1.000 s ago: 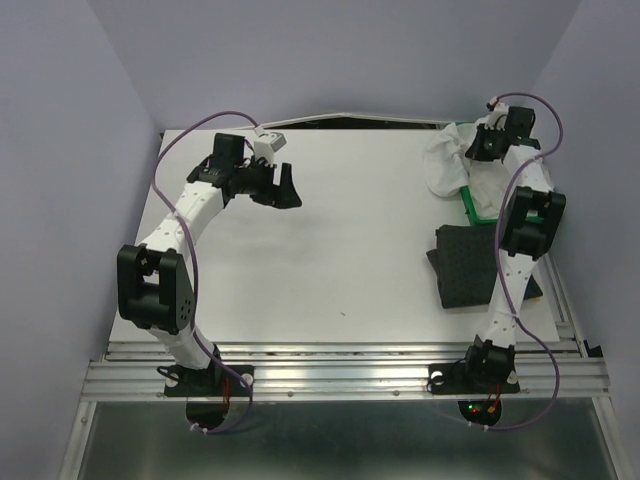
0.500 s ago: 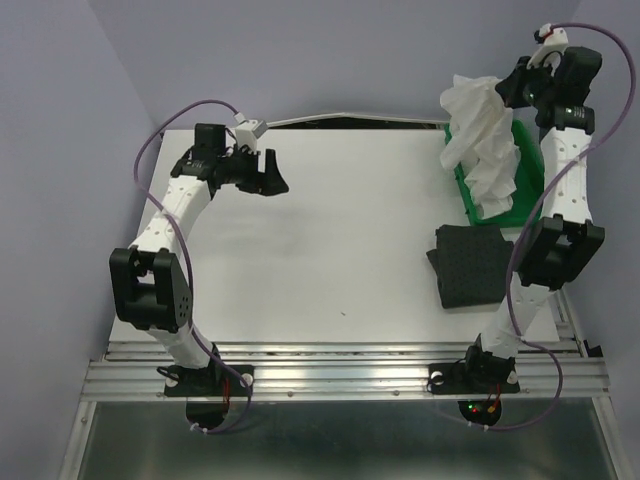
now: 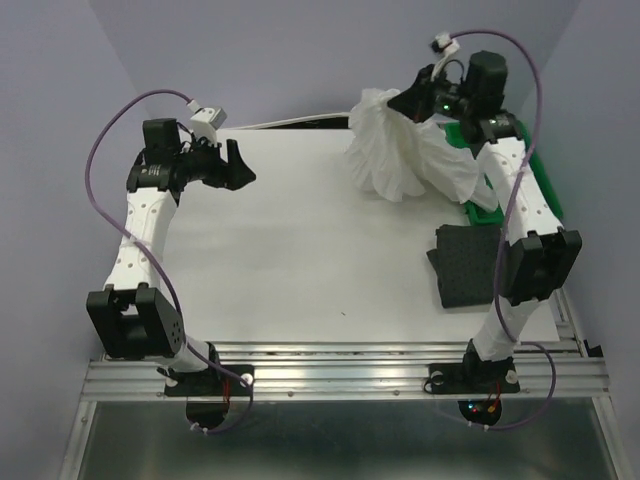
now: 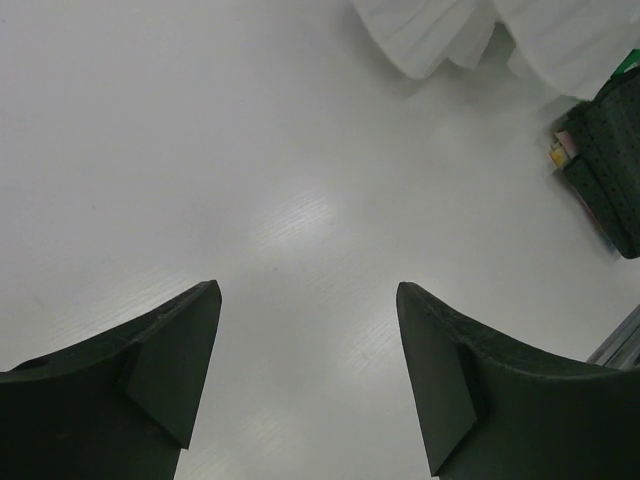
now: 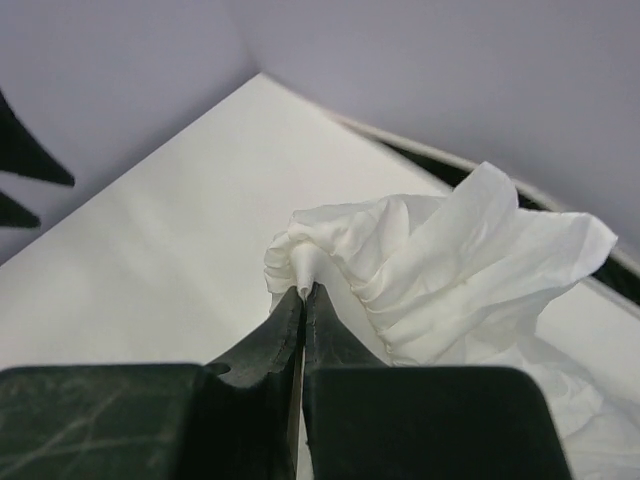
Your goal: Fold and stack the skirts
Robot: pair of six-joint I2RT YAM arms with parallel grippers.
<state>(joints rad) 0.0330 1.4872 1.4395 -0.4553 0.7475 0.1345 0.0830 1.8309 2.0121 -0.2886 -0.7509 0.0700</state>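
The white skirt (image 3: 400, 155) hangs bunched above the far right part of the desk (image 3: 300, 260), just left of the green tray (image 3: 542, 180). My right jaws are closed on a small pinch of its fabric at the top. From the right wrist view the rest (image 5: 440, 260) falls away below in crinkled folds. Its long axis runs from that pinch downward, with one tail trailing right toward the tray. I cannot tell whether the lowest edge touches the desk.

I judge this to be the carry-out step: the skirt is up and not yet laid flat. Next I'd bring it over the bare middle of the desk and lower it so it drapes out rather than piling. The left jaws stand wide open and empty above the far left of the desk, well apart from the cloth. They would need to come across and take a second edge to spread it.

The dark skirt (image 3: 468, 265) lies folded near the right edge, with a sliver of yellow print (image 4: 557, 150) beneath it.
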